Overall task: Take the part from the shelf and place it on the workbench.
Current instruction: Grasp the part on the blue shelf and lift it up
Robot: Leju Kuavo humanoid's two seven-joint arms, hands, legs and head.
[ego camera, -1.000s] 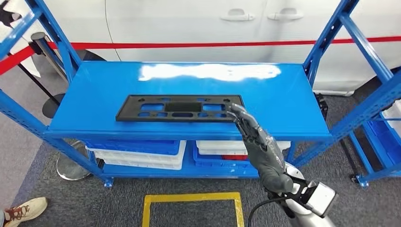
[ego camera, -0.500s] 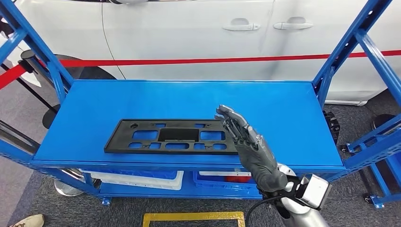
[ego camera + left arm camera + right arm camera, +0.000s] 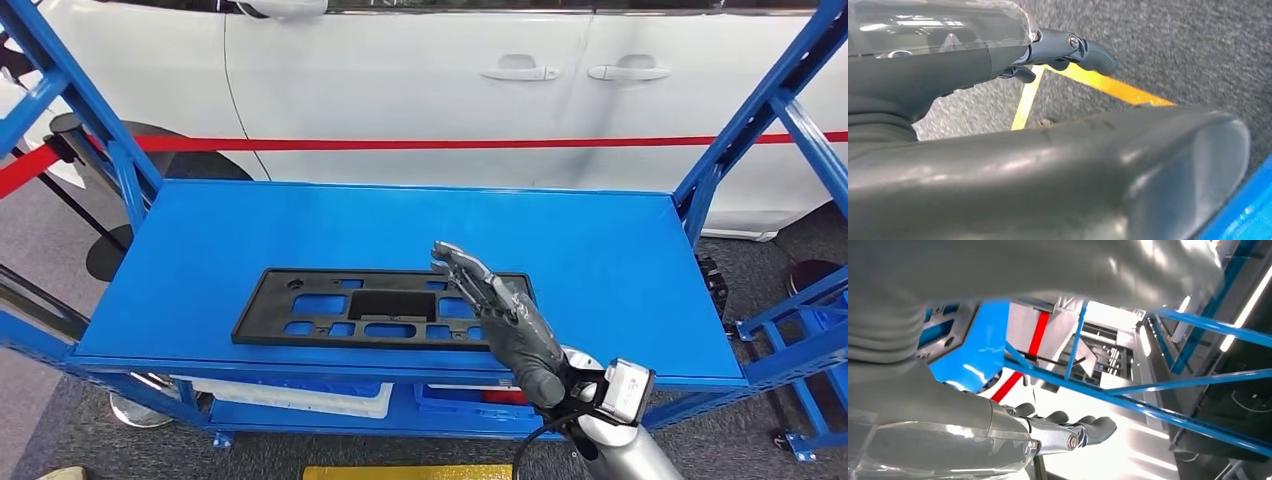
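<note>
My right hand (image 3: 500,315), low in the frame's centre, lay flat and outstretched over the black part's (image 3: 370,307) right end, grasping nothing.

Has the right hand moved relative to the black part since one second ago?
Yes. The right hand was at the part's right end; now it reaches further left over it, fingertips above the right-hand cutouts. The camera also shifted.

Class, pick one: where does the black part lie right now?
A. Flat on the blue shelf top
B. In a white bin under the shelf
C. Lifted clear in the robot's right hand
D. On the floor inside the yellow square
A: the part lies flat on the shelf, with the right hand stretched out over its end.
</note>
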